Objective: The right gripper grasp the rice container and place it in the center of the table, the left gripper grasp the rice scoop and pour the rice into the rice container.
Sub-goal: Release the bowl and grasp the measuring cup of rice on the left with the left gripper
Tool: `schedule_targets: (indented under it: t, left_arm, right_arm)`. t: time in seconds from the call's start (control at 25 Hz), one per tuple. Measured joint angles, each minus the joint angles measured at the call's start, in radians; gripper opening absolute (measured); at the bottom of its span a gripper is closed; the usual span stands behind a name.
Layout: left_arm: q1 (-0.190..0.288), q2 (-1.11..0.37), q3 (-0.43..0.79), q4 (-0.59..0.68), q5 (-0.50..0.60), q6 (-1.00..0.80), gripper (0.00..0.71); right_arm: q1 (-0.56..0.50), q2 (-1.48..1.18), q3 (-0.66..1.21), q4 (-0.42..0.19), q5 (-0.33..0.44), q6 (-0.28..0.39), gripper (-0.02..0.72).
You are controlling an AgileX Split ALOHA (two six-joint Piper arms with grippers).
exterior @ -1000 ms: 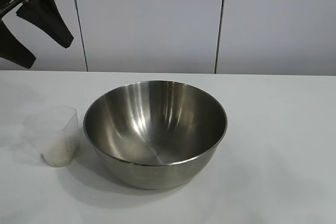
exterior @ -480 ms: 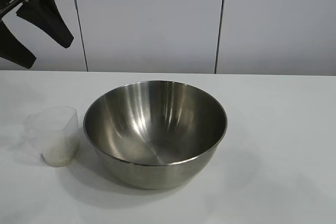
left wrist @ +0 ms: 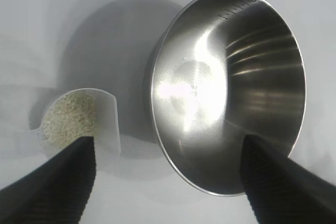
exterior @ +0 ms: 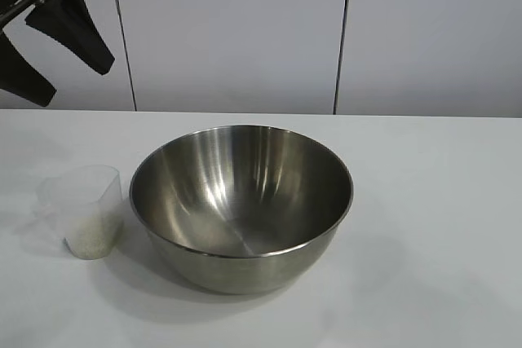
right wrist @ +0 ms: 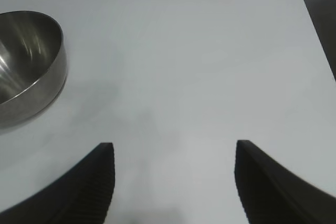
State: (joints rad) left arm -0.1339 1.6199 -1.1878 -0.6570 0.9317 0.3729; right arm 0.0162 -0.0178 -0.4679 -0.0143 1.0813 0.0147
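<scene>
A lab-like test setup — bare white table (exterior: 440, 201), plain grey panelled wall (exterior: 236, 30).

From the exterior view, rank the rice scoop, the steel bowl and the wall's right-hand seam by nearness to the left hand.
1. The rice scoop, on the table below the left hand, which hangs open at the upper left.
2. The rice container, mid-table, right of the scoop.
3. The right-hand wall seam, behind the bowl, farthest right.

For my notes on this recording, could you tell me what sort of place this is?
Probably a robot test bench, not a kitchen: a bare white table against plain panelled walls, black gripper fingers hanging above it, and only a steel bowl and a scoop of rice set out.
</scene>
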Motion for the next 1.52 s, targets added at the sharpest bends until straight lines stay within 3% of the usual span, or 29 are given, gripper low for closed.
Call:
schedule_targets:
  t: [0.92,1.12,1.32,1.52]
  left_arm:
    - [0.0,0.0,0.0,0.0,-0.026,0.0,0.55]
    - [0.0,0.0,0.0,-0.002,-0.118,0.004,0.55]
    - [0.0,-0.051,0.004,0.005,-0.284,0.078,0.55]
    - [0.0,-0.175,0.004,0.17,-0.428,0.068,0.542]
  right_arm:
    - [0.0,0.0,0.0,0.0,0.0,0.005,0.452]
    - [0.0,0.0,0.0,0.0,0.0,0.007,0.452]
    - [0.0,0.0,0.0,0.0,0.0,0.007,0.452]
    - [0.0,0.0,0.0,0.0,0.0,0.007,0.452]
